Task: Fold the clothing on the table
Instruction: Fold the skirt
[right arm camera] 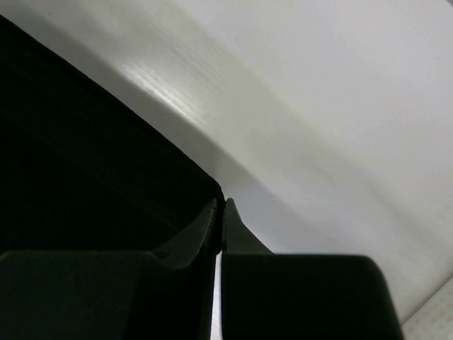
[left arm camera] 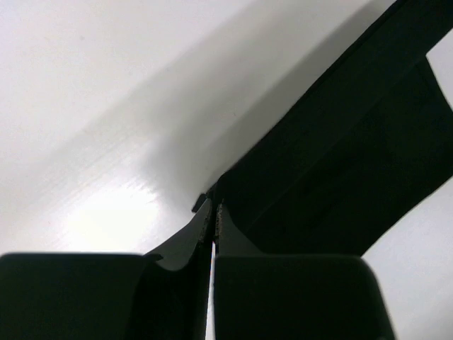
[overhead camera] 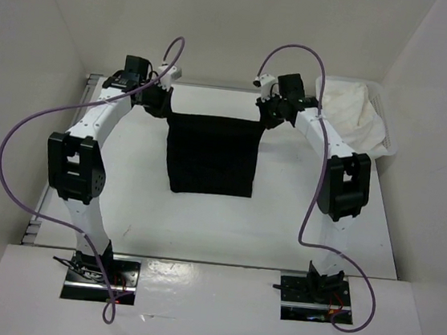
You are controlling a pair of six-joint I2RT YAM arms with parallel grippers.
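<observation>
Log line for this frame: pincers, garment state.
left pincer: shut on black garment, far-left corner | right pincer: shut on far-right corner | garment: stretched between them over white table

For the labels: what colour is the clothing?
The clothing is plain black; top external view shows it best.

Clothing (overhead camera: 211, 156) plain blk; table (overhead camera: 201, 225) wht; cloth (overhead camera: 350, 109) cream-white; arms (overhead camera: 99, 125) wht w/ blk joints.
</observation>
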